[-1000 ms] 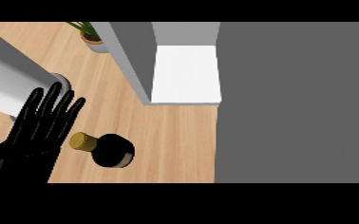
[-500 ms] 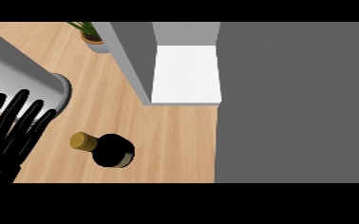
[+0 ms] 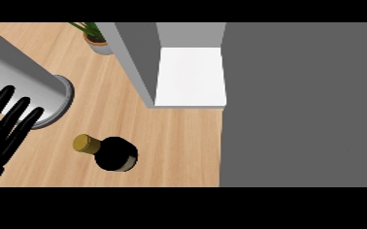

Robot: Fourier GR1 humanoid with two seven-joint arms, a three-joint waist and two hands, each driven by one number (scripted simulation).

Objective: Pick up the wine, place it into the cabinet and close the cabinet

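Left hand point(image 3: 14, 126) shows at the view's left edge, left of the wine bottle point(image 3: 114, 154) and a bit above it. Its fingers are straight and spread, holding nothing, and apart from the bottle. The right hand is out of view.

A grey cylinder point(image 3: 39, 85) sits up-left of the bottle, with the fingertips overlapping its round end. Can't tell what it is.

The bottle stands on the wooden counter point(image 3: 172, 145), seen nearly from above, with its gold cap point(image 3: 85, 144) toward the hand and the dark body just right of it. Nothing touches it.

A potted plant point(image 3: 97, 41) is well above the bottle at the counter's far edge. The cabinet point(image 3: 136, 60) is up-right of the bottle. Its grey side panel faces the counter and its white shelf point(image 3: 191, 77) is bare and showing, so it looks open. A dark grey slab point(image 3: 294, 104) fills the right of the view. It could be a door or a cabinet top, can't tell which.

Step in hand, by my read: the pick-up, with no grasp yet. Placing and closing are not yet begun.

The next move calls for bringing a hand in beside the bottle's body and curling the fingers round it below the cap. Then lift it and carry it up-right onto the white shelf. The near hand is the left one, but the cabinet lies on the bottle's far side, so that carry is a long reach across. The risk is knocking the upright bottle over on approach.
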